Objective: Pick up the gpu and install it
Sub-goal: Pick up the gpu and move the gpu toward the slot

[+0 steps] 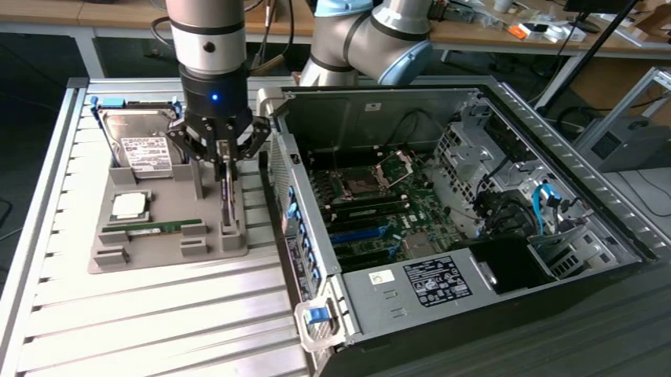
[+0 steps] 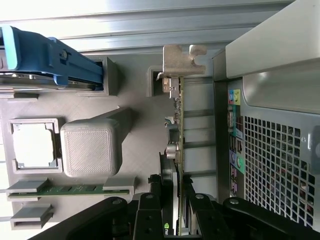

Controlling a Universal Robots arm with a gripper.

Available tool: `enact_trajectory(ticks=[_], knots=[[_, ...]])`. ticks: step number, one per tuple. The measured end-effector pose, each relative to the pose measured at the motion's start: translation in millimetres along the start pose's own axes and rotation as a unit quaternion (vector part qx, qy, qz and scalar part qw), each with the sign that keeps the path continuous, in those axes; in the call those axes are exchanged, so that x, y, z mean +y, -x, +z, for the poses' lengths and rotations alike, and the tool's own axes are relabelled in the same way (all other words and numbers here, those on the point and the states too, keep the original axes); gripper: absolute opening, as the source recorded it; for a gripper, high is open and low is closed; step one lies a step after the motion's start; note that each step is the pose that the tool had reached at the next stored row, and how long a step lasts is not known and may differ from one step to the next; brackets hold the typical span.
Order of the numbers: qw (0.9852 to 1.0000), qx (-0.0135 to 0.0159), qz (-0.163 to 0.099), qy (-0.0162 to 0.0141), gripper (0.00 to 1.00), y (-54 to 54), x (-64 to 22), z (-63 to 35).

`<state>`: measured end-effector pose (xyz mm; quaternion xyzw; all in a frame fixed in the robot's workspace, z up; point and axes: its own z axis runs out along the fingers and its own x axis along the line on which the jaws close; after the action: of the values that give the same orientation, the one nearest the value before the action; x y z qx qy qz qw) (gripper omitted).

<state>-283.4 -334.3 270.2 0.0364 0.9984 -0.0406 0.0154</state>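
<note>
**Pincer clamped on gpu, card upright in fixture**

Gripper comes straight down over the card. The black fingers press on both faces, so it's pinching the gpu.

The gpu is a thin green circuit-board card standing on edge, with a silver metal bracket at the far end. It sits at the side of the grey plastic fixture tray nearest the case.

Hard to read:
- Both views show the card edge-on, so little of the board face is visible.
- The fingers cover the gripped section.
- Can't tell whether the bottom edge is seated in the tray slots or lifted.

Around it on the tray:
- silver boxy hard drive with white label
- square silver CPU chip
- narrow green RAM stick

The open black-and-silver PC case is just beside the tray. Its perforated rear panel and side wall stand between the card and the green motherboard. Everything rests on a slatted aluminium table.
</note>
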Motion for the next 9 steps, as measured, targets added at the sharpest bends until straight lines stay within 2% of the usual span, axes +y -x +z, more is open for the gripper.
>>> enact_trajectory(ticks=[9], knots=[[1.0000,0.0000,0.000,0.0000,0.27,0.1,-0.1,-1.8]])
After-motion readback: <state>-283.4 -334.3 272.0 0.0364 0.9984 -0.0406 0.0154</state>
